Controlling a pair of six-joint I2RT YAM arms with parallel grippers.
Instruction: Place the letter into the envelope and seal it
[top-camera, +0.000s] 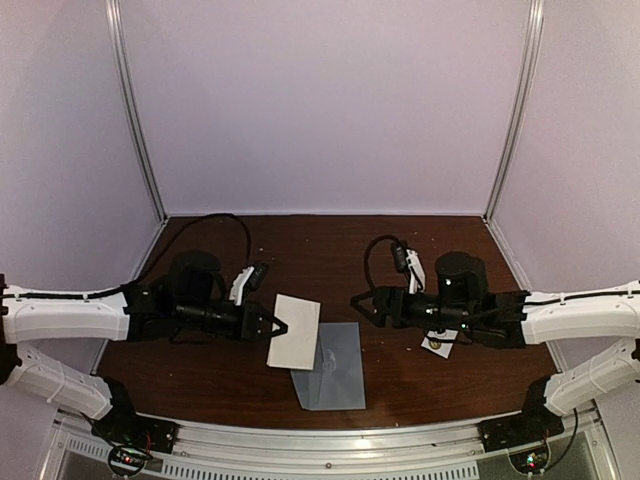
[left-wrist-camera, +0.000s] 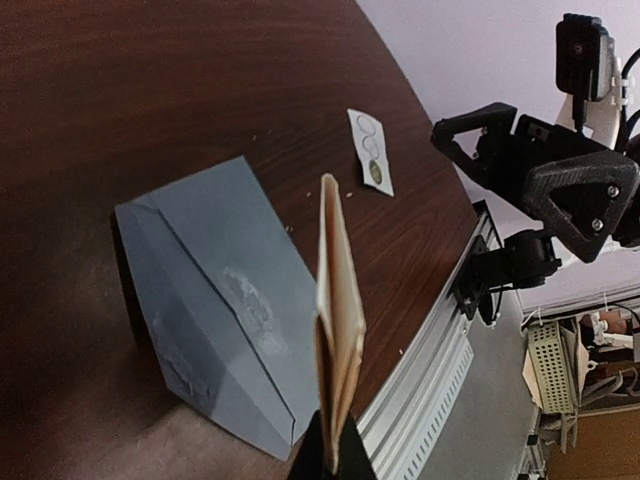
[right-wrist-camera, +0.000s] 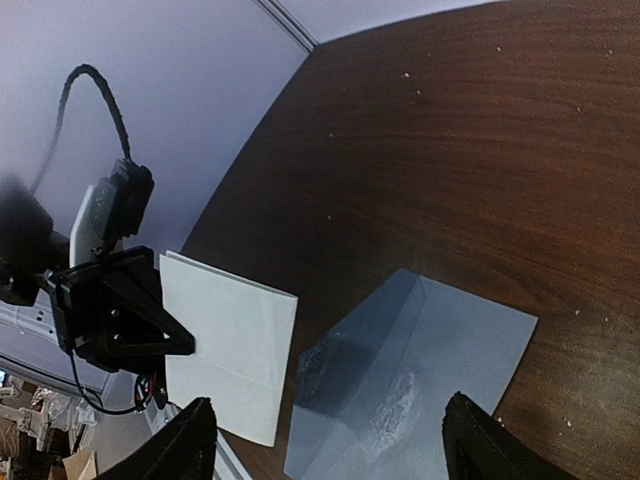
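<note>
Waiting to go in, the letter (top-camera: 295, 331) hangs clamped in the left gripper (top-camera: 279, 327) near the envelope (top-camera: 335, 372) by the tabletop's (top-camera: 310, 250) near edge; the right gripper (top-camera: 360, 303) gapes empty, sealing undone.

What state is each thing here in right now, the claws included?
letter: folded, pinched at one edge, outside the envelope.
envelope: lying flat on the table, nothing holding it.
left gripper: shut on the letter.
right gripper: open, empty, in the air to the right of the envelope.
sticker strip: flat on the table, untouched.
</note>
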